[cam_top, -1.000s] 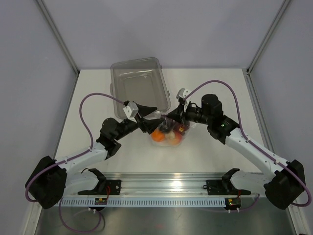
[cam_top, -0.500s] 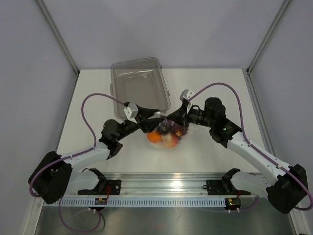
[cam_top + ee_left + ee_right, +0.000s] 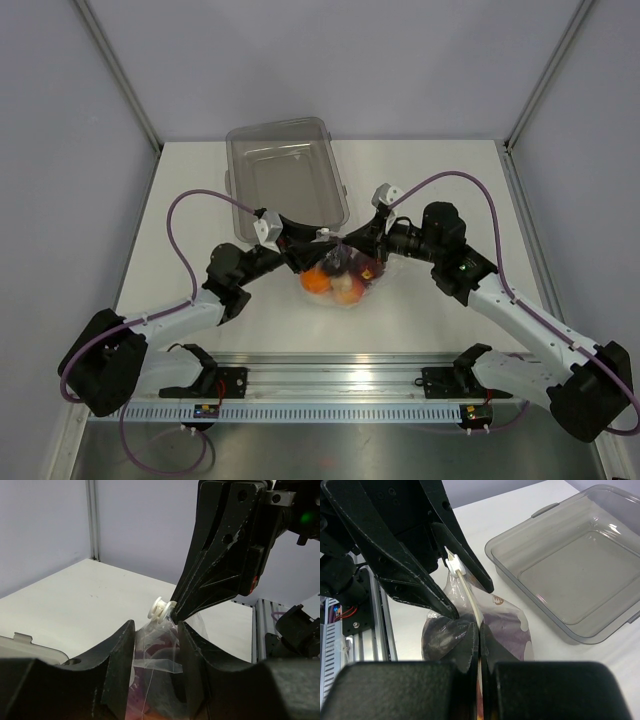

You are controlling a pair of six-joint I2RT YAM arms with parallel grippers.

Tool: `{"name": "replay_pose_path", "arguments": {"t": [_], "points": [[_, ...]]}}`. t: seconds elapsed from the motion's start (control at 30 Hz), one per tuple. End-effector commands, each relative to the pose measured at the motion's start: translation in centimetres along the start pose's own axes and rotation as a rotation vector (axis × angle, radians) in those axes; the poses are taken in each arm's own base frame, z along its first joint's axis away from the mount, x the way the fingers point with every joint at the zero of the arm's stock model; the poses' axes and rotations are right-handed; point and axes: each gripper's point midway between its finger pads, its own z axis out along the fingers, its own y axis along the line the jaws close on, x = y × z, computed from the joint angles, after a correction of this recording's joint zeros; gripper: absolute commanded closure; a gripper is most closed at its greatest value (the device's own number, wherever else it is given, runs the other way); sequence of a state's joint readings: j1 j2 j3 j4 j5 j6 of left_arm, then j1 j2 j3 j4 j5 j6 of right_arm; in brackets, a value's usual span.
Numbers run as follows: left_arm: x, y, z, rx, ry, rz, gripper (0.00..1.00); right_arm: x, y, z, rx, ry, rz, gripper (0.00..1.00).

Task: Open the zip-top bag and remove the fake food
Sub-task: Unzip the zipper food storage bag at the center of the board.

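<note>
the zip-top bag [image 3: 362, 268] hangs zip-edge up (fake food [image 3: 318, 281] sunk low), right gripper [image 3: 480, 630] pinching its strip, left gripper [image 3: 156, 630] gaping astride it.

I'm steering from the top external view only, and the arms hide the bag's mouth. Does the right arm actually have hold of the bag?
Observer: Yes. The right wrist view shows the right gripper with its jaws shut on the top edge of the zip-top bag.
Operator: And the left one?
Observer: In the left wrist view the left gripper straddles the bag's top film. Its jaws are apart and not clamped on it.
Operator: Where's the slider?
Observer: The white zip slider sits a short way from the tip of the right jaws, just above the gap between the left ones.
</note>
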State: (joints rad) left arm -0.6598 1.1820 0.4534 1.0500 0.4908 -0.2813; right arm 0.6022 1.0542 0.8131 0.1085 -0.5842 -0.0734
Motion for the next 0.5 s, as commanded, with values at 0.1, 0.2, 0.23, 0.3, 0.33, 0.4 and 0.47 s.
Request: {"name": "replay_pose_path", "arguments": {"t": [0.1,0.2,0.23,0.3,0.33,0.4,0.47], "points": [[-3.0,-1.37,0.75,0.074,-0.075,0.05,0.47,-4.38,0.28,-0.55,0.009,-0.14,-0.077,1.0],[-2.78,-1.33,0.84,0.076,-0.058,0.048,0.47,-4.47,0.29,-0.69,0.014,-0.146,-0.078,1.0],[-2.73,-1.32,0.85,0.077,-0.053,0.048,0.49,-4.55,0.29,-0.71,0.015,-0.15,-0.078,1.0],[-2.7,-1.41,0.91,0.085,-0.051,0.049,0.53,-4.66,0.35,-0.83,0.016,-0.155,-0.079,1.0],[-2.72,-1.46,0.94,0.086,-0.051,0.048,0.56,-4.67,0.37,-0.86,0.016,-0.156,-0.08,1.0],[-2.78,-1.56,0.92,0.091,-0.052,0.05,0.64,-4.71,0.49,-0.87,0.012,-0.157,-0.081,1.0],[-2.95,-1.67,0.84,0.096,-0.056,0.054,0.7,-4.66,0.45,-0.85,0.012,-0.156,-0.081,1.0]]}}
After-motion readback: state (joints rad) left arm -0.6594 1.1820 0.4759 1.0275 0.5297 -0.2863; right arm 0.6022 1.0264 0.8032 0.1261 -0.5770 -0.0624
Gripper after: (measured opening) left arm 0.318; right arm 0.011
